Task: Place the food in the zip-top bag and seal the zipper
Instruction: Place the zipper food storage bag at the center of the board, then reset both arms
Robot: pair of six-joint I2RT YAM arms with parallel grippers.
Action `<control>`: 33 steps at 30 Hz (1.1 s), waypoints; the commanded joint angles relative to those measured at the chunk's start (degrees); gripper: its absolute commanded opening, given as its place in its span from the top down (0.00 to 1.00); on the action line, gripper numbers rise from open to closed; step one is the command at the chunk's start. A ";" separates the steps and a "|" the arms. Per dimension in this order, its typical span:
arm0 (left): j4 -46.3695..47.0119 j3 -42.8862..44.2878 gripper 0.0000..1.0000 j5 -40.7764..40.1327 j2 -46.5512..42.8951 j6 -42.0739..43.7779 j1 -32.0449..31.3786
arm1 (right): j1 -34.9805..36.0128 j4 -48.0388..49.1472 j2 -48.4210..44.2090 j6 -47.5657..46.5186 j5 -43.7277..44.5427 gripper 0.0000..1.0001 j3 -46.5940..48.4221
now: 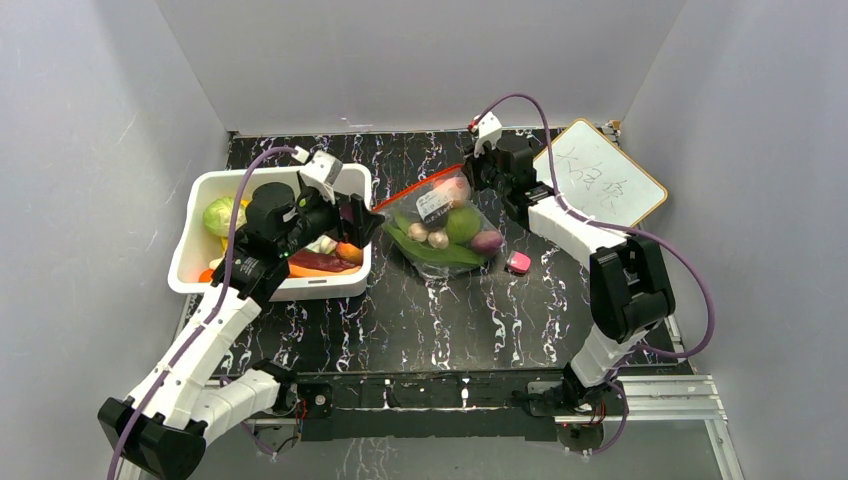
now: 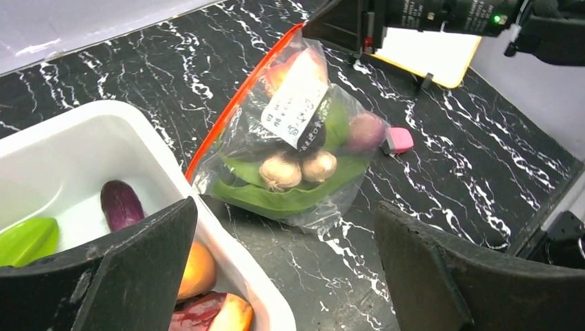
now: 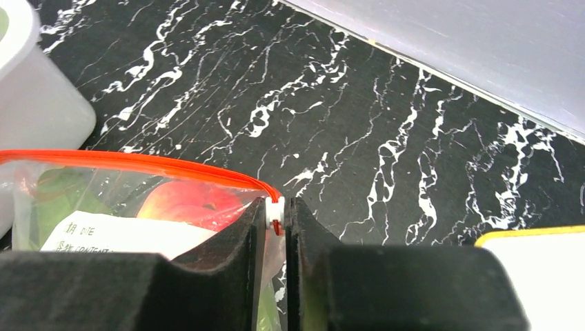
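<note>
The zip-top bag [image 1: 445,232] lies on the counter [image 1: 450,320], lumpy with toy food [image 2: 281,171]. It is thin, soft and crinkly. It looks light, so I think it will slide or fold if it is pushed. The best place to hold it is the red zipper [image 1: 405,192] along its mouth, which is the firmest part.

The right tool [image 3: 279,221] is at the far corner of the bag. It is pinched tight on the little white slider at the end of the zipper. The left tool [image 1: 355,220] is beside the bag's mouth, spread wide and holding nothing.

A white bin [image 1: 190,245] sits just beside the bag's mouth. It has a cabbage [image 1: 222,215] and an eggplant [image 2: 121,205] in it. Its wall could get in the way of a pull along the zipper. A pink block [image 1: 518,262] lies near the bag's bottom. A white board [image 1: 600,185] leans to the right of the bag.
</note>
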 commanded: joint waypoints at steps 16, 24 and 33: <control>-4.41 2.86 0.02 -15.44 -2.12 -11.10 -0.01 | 0.05 -11.28 -20.64 14.11 1.58 0.03 -3.87; -7.06 5.34 0.02 -18.50 -2.39 -13.53 -0.01 | 0.08 -22.73 -34.55 18.14 2.28 0.02 -6.16; -6.51 6.81 0.02 -15.20 -5.73 -17.37 -0.01 | 0.01 -27.36 -47.16 22.76 3.10 0.02 -7.33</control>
